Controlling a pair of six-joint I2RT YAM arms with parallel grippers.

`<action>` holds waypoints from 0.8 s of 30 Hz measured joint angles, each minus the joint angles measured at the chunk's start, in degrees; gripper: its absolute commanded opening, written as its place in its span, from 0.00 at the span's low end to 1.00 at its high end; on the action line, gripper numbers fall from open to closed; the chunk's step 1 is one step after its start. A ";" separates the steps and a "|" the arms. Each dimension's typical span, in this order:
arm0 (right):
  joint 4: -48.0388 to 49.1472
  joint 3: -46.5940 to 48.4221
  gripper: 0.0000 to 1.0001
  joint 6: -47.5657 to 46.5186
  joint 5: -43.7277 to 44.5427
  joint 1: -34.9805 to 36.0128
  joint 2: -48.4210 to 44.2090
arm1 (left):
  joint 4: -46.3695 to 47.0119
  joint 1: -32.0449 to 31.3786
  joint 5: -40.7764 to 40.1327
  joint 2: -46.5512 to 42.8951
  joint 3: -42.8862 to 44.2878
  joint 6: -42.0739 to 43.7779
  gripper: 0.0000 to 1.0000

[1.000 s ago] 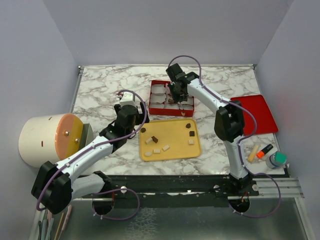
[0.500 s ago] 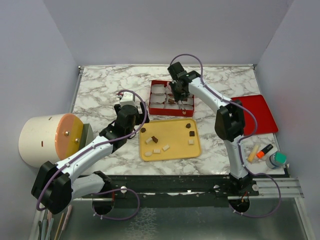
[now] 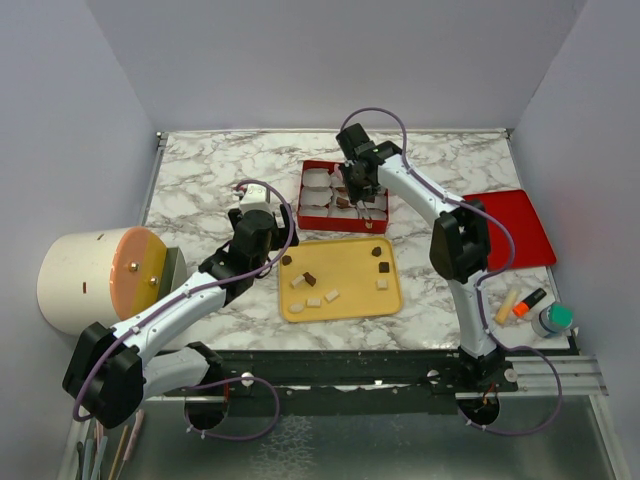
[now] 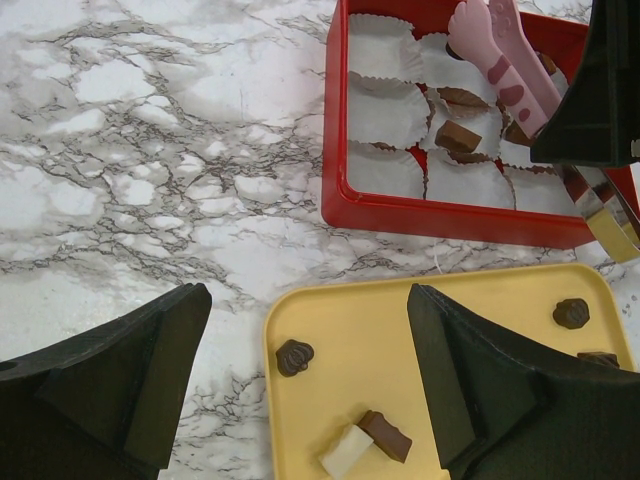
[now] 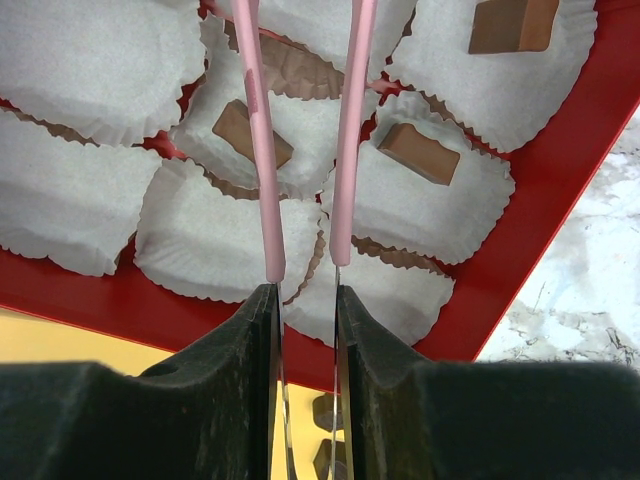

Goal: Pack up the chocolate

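Observation:
The red box of white paper cups sits behind the yellow tray. My right gripper hangs over the box, shut on pink tongs. The tongs' paw-shaped tips hover over the cups, apart. Brown chocolate pieces lie in cups. More chocolate lies on the tray, along with white pieces. My left gripper stands open and empty over the tray's left edge.
A red lid lies at the right. Markers and a green-capped jar rest near the front right corner. A large cream cylinder stands at the left edge. Walls close in the table on three sides.
My right gripper has shifted the tongs slightly farther back over the box. The left arm has not moved.

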 measured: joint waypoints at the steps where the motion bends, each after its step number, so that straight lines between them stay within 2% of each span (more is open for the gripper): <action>1: 0.00 0.00 0.32 0.00 -0.09 -0.04 0.00 | 0.00 0.00 0.00 0.00 0.00 0.00 0.90; 24: 0.00 0.00 0.38 0.04 -0.35 -0.15 0.00 | 0.04 0.00 0.02 0.00 0.00 0.00 0.90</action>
